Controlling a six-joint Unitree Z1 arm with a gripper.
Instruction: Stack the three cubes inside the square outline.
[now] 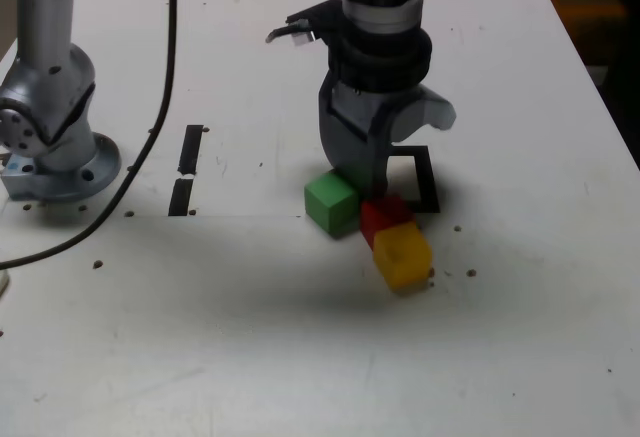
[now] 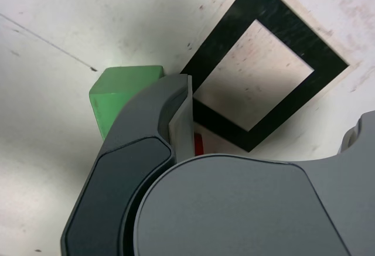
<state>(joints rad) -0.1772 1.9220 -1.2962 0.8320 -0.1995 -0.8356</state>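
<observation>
Beside our wide-open, empty tool (image 1: 412, 149), all three cubes (image 1: 331, 201) await stacking inside the bare outline (image 1: 427, 179)

Green is shown by the left cube (image 1: 332, 203), red by the middle (image 1: 384, 218), yellow-orange by the near one (image 1: 403, 256); a white square (image 2: 258, 74) is framed in black.

The counter (image 1: 180, 357) offers a way in from its near edge, up to the yellow cube (image 1: 403, 256); red (image 1: 384, 215) and green (image 1: 331, 202) cubes hem the tool (image 1: 385, 147), blocking sideways passage.
</observation>
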